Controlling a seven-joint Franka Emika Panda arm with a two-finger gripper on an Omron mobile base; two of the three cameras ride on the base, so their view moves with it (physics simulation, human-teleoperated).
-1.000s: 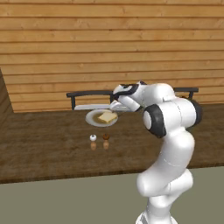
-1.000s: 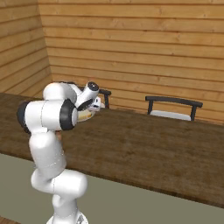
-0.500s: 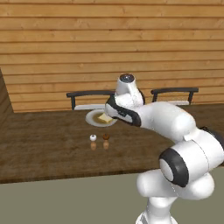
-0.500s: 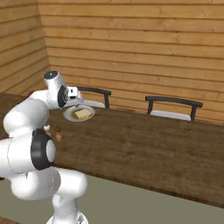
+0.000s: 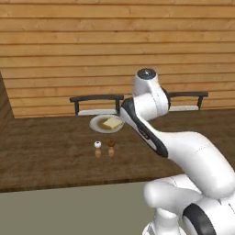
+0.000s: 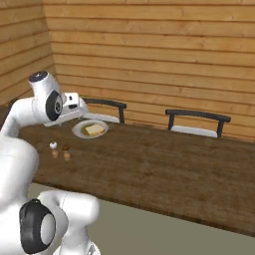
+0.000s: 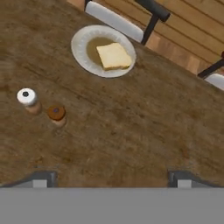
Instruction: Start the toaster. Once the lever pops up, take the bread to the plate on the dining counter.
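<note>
The bread, a pale tan slice, lies on the round whitish plate on the dark wood dining counter. My gripper hangs above the counter, short of the plate, open and with nothing between its fingers. From the left base the bread lies on the plate just left of my arm. In the right base view my hand hovers up and left of the plate and bread. The toaster is out of view.
Two small shakers, one white-capped and one brown-capped, stand on the counter near the plate. Two dark chairs stand behind the counter along the wooden plank wall.
My hand has drawn back and up from over the plate, and the arm has swung into a new pose. The bread stays on the plate.
</note>
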